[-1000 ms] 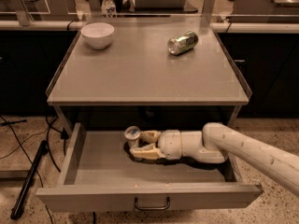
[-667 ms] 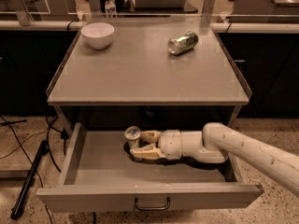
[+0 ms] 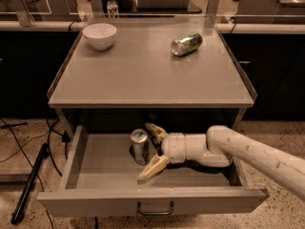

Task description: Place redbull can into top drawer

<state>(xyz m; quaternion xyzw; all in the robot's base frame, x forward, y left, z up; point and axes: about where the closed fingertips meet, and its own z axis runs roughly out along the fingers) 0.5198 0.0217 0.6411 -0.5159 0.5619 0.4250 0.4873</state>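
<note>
**Fingers spread, can standing in the drawer**

Since a second ago the fingers (image 3: 156, 131) have swung apart. They were drawn in close at the redbull can (image 3: 139, 147), and now they are spread wide and grip nothing. One tan finger angles up towards the back of the drawer and the other points down towards its front panel. The gripper (image 3: 146, 152) sits inside the top drawer (image 3: 102, 168), right of the middle, with its open mouth facing left.

The redbull can stands upright on the drawer floor at that mouth, roughly midway between the drawer's left and right walls. Its silver top faces up. It is just beside the fingers, and whether either one touches it cannot be told.

Behind the fingers the white wrist and the pale arm (image 3: 252, 151) run to the right, crossing over the drawer's right side wall and leaving the picture at the lower right.

The drawer is pulled well out from under the counter (image 3: 143, 80). Its flat front panel is nearest the camera, with the dark bar handle (image 3: 155, 209) at its centre.

On the counter, a white bowl (image 3: 99, 35) sits near the back left corner. A stubbier greenish can (image 3: 186, 44) lies on its side towards the back right. The two are well apart. Dark cables (image 3: 28, 185) trail over the speckled floor to the left of the drawer.
</note>
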